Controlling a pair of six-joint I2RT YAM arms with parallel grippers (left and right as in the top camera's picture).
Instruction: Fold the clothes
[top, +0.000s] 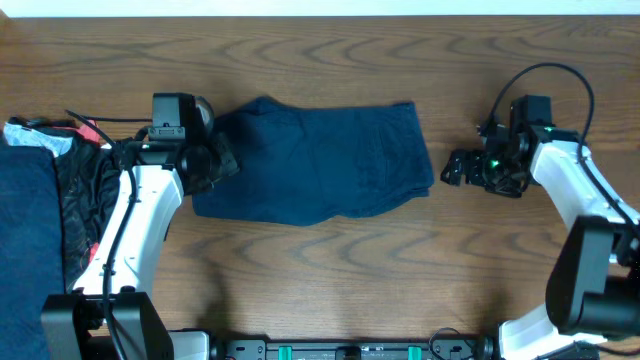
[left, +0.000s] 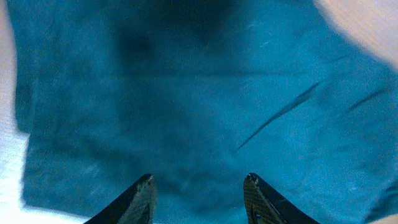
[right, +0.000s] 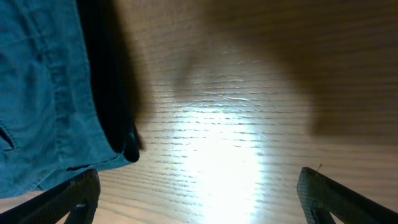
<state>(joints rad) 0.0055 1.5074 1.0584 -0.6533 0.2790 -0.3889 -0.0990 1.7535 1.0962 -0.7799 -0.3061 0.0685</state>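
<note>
A dark blue garment (top: 320, 160) lies folded flat in the middle of the wooden table. My left gripper (top: 222, 160) is at its left edge, open and empty, with the blue cloth (left: 199, 93) filling the left wrist view just past the fingertips (left: 198, 182). My right gripper (top: 455, 168) is open and empty over bare wood, a short way right of the garment's right edge. The right wrist view shows that edge (right: 56, 87) at the left, beside the wide-open fingers (right: 199, 180).
A pile of other clothes (top: 45, 210), dark blue and black with a bit of red, lies at the table's left edge. Bare wooden table (top: 330, 270) lies in front of the garment and to its right.
</note>
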